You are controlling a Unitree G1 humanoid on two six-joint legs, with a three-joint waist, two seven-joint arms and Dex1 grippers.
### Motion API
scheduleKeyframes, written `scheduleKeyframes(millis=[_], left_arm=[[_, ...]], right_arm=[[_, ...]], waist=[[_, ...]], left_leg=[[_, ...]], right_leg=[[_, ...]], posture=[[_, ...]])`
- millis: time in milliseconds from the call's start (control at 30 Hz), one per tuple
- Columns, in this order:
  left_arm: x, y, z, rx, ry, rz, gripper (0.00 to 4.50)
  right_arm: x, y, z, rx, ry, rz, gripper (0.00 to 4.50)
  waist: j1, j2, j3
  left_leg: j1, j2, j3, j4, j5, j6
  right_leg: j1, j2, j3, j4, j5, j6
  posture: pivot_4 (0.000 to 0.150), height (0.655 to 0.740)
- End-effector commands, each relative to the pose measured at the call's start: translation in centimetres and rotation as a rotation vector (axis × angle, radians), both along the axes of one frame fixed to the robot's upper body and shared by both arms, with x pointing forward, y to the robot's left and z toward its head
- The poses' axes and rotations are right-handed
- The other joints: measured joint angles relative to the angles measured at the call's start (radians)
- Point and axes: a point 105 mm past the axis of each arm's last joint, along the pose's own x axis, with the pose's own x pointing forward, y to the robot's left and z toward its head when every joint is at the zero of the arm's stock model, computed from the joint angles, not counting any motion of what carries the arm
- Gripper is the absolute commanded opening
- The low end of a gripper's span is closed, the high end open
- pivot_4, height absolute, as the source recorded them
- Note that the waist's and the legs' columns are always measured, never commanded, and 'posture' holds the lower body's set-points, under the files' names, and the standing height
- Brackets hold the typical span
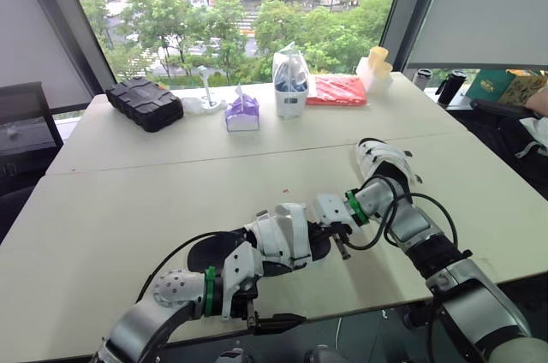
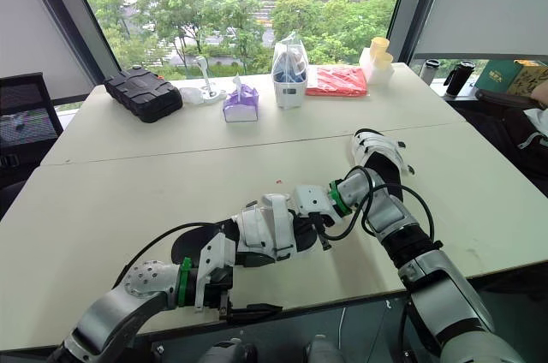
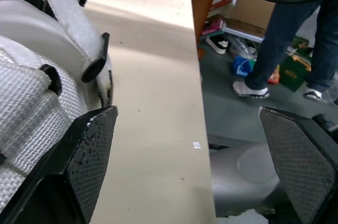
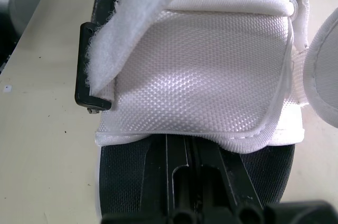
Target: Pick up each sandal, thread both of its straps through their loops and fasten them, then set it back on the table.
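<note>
Near sandal (image 1: 282, 239) lies sole-down by table's (image 1: 171, 183) front edge, between both arms. Second sandal (image 1: 385, 157) lies farther back on table, right side, untouched.

We judge right gripper (image 1: 341, 241) sits against near sandal's end to steady it for strap work; whether it clamps anything, we cannot tell. Strap (image 4: 121, 39) stands lifted beside black loop (image 4: 84, 65), not pressed flat.

Left gripper (image 3: 187, 110) released, spread wide, straddling table's front edge, likely ready to take strap.

Left forearm low, bent inward; right forearm angled across table, wrist turned toward front edge.
</note>
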Motion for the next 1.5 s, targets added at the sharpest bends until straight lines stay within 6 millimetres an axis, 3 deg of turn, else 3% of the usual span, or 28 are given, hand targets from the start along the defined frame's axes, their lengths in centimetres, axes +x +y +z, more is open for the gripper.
scheduleKeyframes(millis=[33, 767, 1167, 1333, 1433, 1500], left_arm=[[0.4, -0.2, 0.6, -0.027, -0.049, 0.031, 4.45], [1.9, -0.4, 1.1, -0.006, -0.12, 0.208, 4.45], [1.4, -1.8, 0.9, -0.039, -0.014, 0.196, 4.45], [2.4, -2.3, 0.4, -0.039, 0.011, 0.214, 4.45], [3.0, -2.5, 0.0, -0.034, 0.03, 0.232, 3.65], [3.2, -2.4, -0.2, -0.028, 0.045, 0.241, 2.66]], right_arm=[[-0.3, -0.3, -1.4, -0.05, 0.029, -0.012, 0.0], [-0.6, -0.1, -1.3, -0.049, 0.031, -0.005, 0.0], [-1.1, -0.2, -1.4, -0.046, 0.04, -0.009, 0.0], [-1.1, -0.1, -1.4, -0.043, 0.041, -0.01, 0.0], [-1.1, -0.2, -1.3, -0.043, 0.037, -0.015, 0.0], [-1.1, -0.3, -1.3, -0.046, 0.034, -0.016, 0.0]], waist=[[0.0, 0.0, 0.0], [0.002, 0.0, 0.0], [0.004, 0.0, 0.0], [0.005, 0.0, 0.0], [0.005, 0.0, 0.0], [0.004, 0.0, 0.0]], left_leg=[[0.0, 0.0, 0.0, 0.0, 0.0, 0.0], [0.0, 0.0, 0.0, 0.0, 0.0, 0.0], [0.0, 0.0, 0.0, 0.0, 0.0, 0.0], [-0.001, 0.0, 0.0, 0.001, 0.0, 0.0], [-0.001, 0.0, 0.0, 0.002, 0.0, 0.0], [-0.001, 0.0, 0.0, 0.003, 0.0, 0.0]], right_leg=[[0.0, 0.0, 0.0, 0.0, 0.0, 0.0], [0.0, 0.0, 0.0, 0.0, 0.0, 0.0], [0.0, 0.0, -0.001, 0.0, 0.0, 0.0], [0.0, 0.0, -0.001, 0.0, 0.0, 0.0], [0.001, 0.0, -0.001, 0.0, 0.0, 0.0], [0.001, 0.0, -0.001, 0.0, 0.0, 0.0]], posture=[[0.15, 0.74], [0.15, 0.74], [0.15, 0.74], [0.15, 0.74], [0.15, 0.74], [0.15, 0.74]])
